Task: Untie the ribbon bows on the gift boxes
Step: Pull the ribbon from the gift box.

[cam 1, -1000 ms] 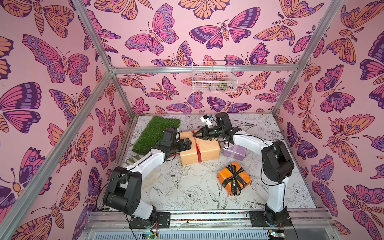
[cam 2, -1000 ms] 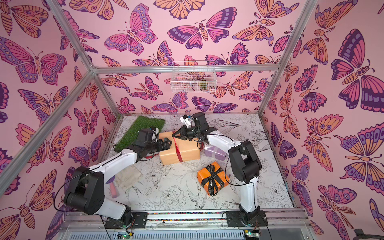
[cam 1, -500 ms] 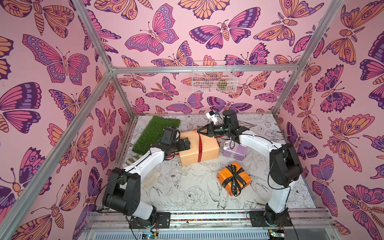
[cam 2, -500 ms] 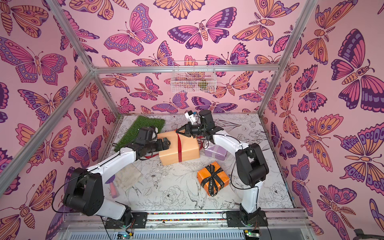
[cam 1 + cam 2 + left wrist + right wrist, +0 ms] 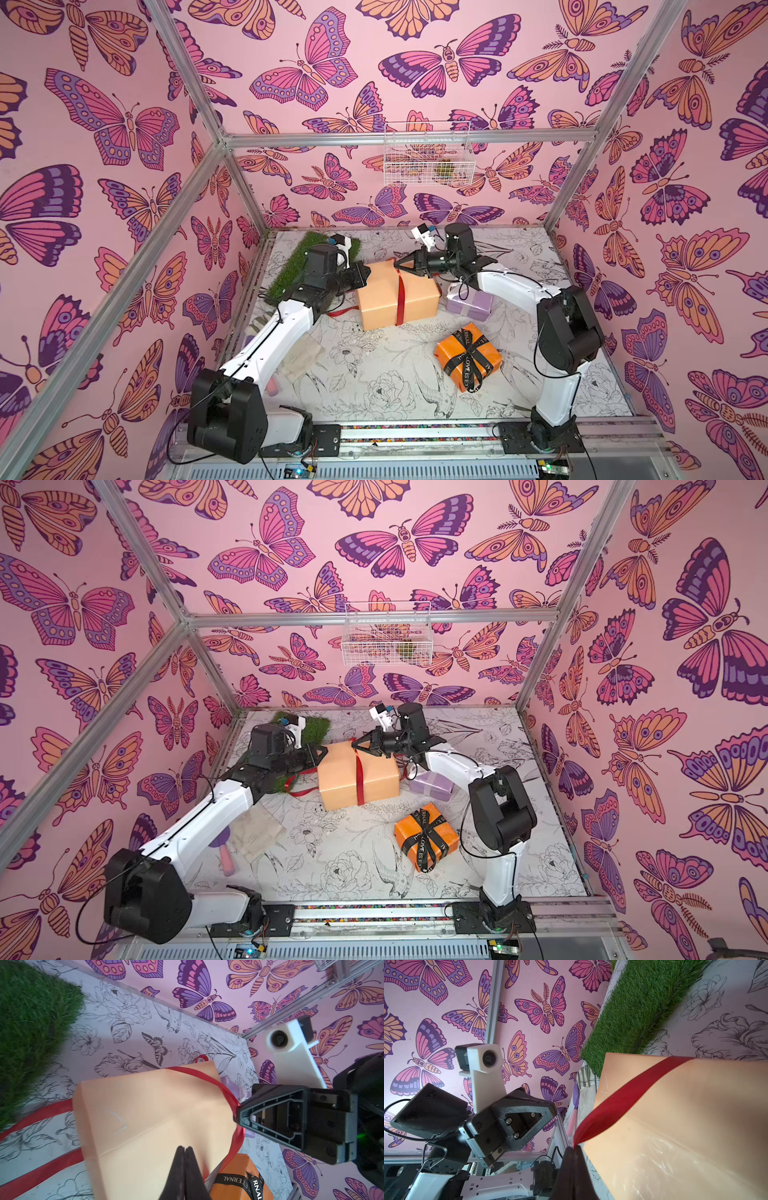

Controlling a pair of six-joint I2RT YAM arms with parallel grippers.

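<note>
— Where was the red ribbon (image 5: 400, 296)?
— Banded round the peach box (image 5: 378, 299) in the far middle of the table (image 5: 374, 374), with loose tails trailing on the tabletop by the box's left end.
— Who had hold of it?
— The right gripper (image 5: 398, 264) was clenched on it at the box's far top edge. The left gripper (image 5: 184, 1148) was pressed closed on nothing, tips over the box's left end.
— And the others?
— The lilac cube (image 5: 478, 303) sat just beside the box's right end. The orange cube (image 5: 446, 353) lay nearer the front, its black ribbon (image 5: 469, 361) tied. A grass mat (image 5: 299, 266) lay in the far left corner.
</note>
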